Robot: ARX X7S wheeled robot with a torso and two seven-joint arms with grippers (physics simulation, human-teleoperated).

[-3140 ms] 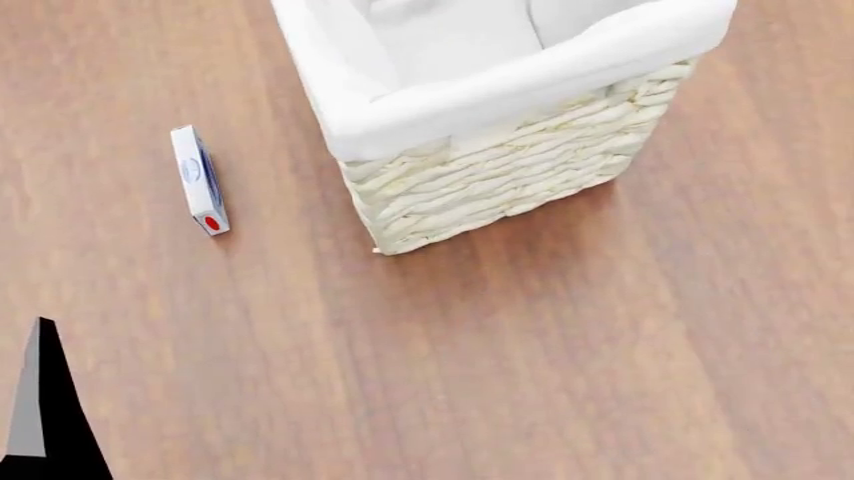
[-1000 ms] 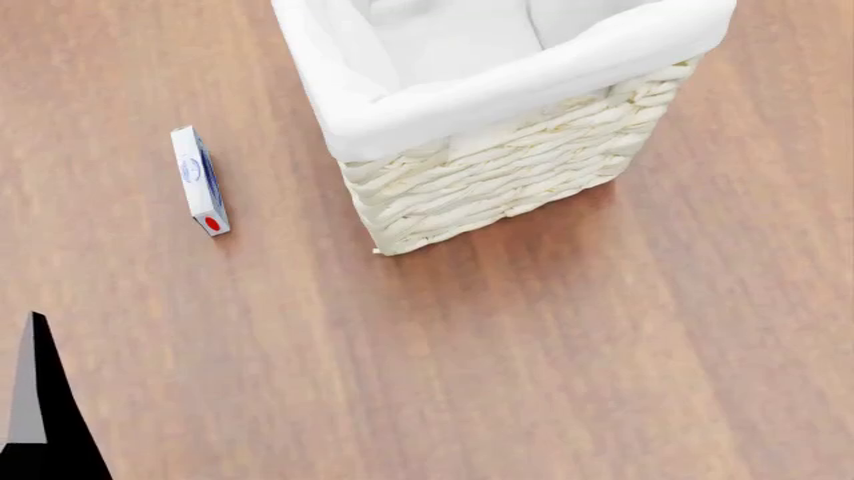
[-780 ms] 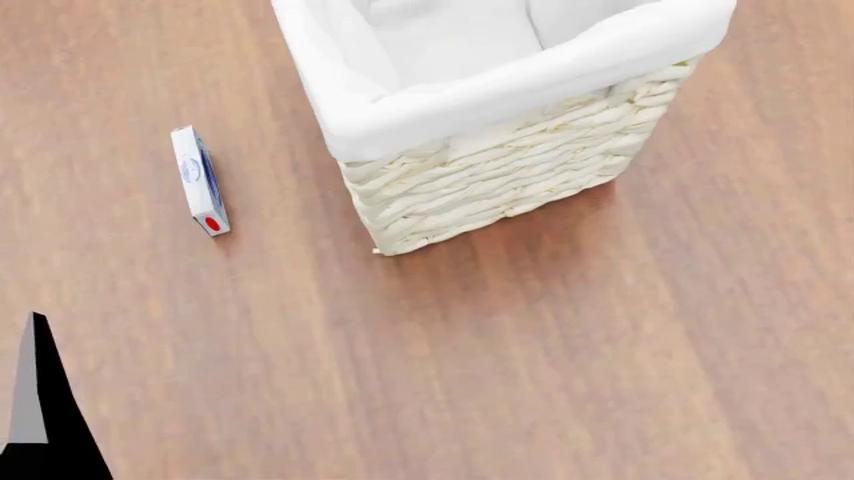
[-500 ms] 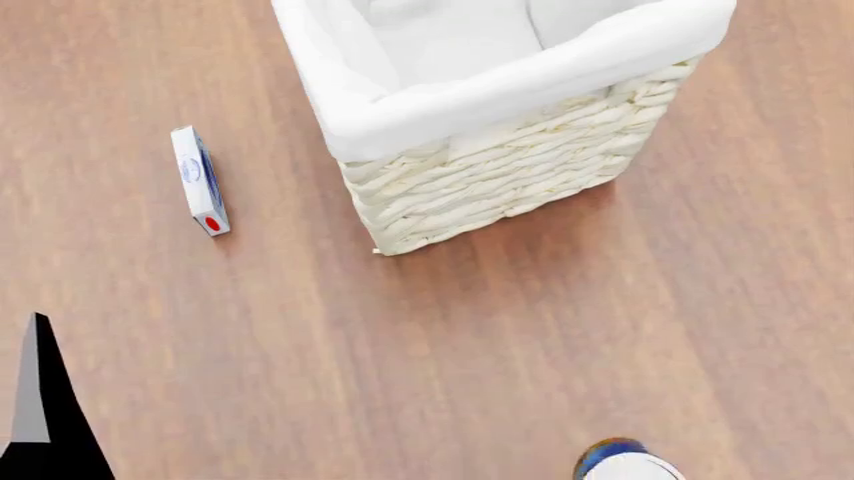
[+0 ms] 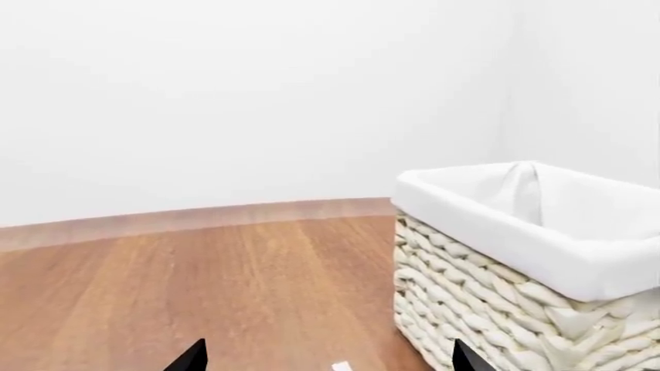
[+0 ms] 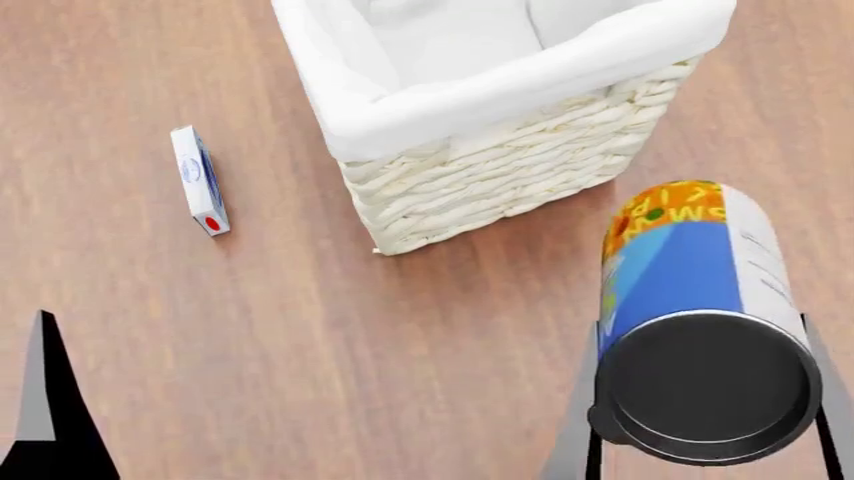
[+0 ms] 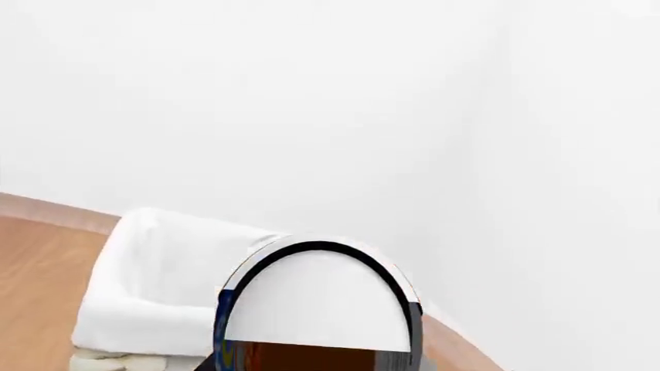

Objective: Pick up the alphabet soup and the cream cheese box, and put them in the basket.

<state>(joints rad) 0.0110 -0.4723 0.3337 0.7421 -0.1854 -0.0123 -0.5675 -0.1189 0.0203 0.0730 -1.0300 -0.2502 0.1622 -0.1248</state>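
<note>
The alphabet soup (image 6: 687, 290), a blue can with a yellow-orange band, hangs tilted above the floor at the lower right of the head view, its dark end toward the camera. My right gripper (image 6: 701, 335) is shut on it, a grey finger on each side. The lower middle of the right wrist view is filled by the can's pale end (image 7: 318, 303). Just beyond stands the cream wicker basket (image 6: 534, 165) with its white liner (image 7: 154, 301). The cream cheese box (image 6: 198, 180) lies on the floor to the basket's left. My left gripper (image 5: 328, 362) is open, low over the floor, facing the box (image 5: 341, 366).
Wooden floor (image 6: 334, 350) runs all around the basket. A white wall (image 5: 258, 100) with a skirting strip stands behind. One dark finger (image 6: 43, 400) of the left gripper shows at the lower left of the head view.
The alphabet soup, held in my right gripper, has risen into the head view from its bottom edge toward the basket. The left arm has barely moved.
</note>
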